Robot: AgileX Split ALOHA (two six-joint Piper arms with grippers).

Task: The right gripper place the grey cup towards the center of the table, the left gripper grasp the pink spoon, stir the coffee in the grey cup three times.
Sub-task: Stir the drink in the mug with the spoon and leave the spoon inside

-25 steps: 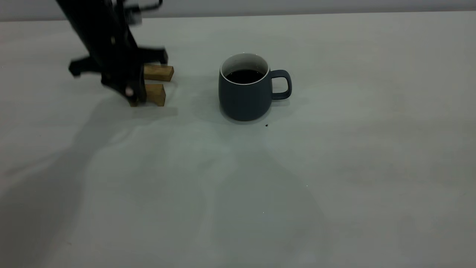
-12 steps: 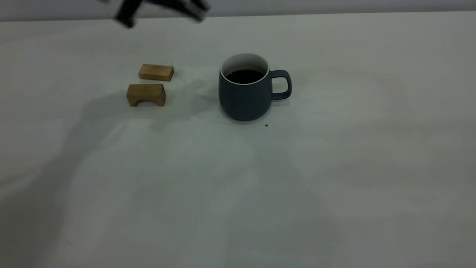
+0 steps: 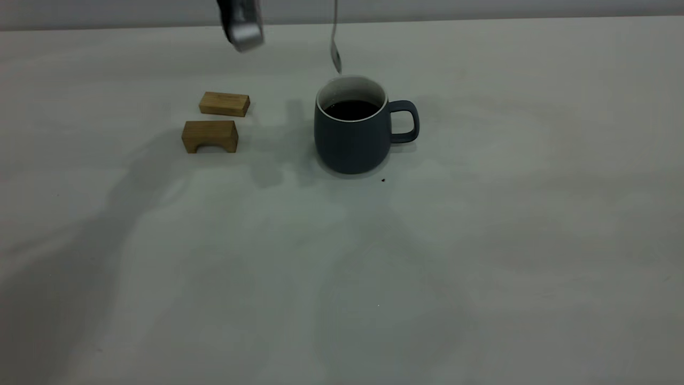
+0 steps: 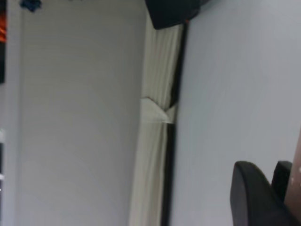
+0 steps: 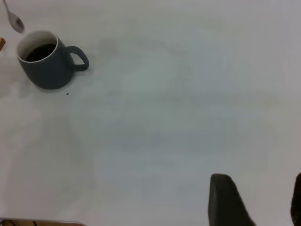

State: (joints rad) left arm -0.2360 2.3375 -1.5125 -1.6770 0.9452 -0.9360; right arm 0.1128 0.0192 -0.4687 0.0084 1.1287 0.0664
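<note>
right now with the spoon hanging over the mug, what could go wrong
1. The pink spoon hangs bowl-down above the back rim of the grey cup, not over its middle; a straight descent could strike the rim and shove or tip the cup.
2. The coffee stands fairly high inside, so brisk stirring may slop it onto the table.
3. The left gripper is mostly out of frame, so the hold on the spoon cannot be checked; it may slip.

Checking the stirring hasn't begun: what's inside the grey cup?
Inside the grey cup is dark coffee below the white inner wall. The pink spoon hangs above the rim, not in it. The cup's bottom is hidden by the liquid.
</note>
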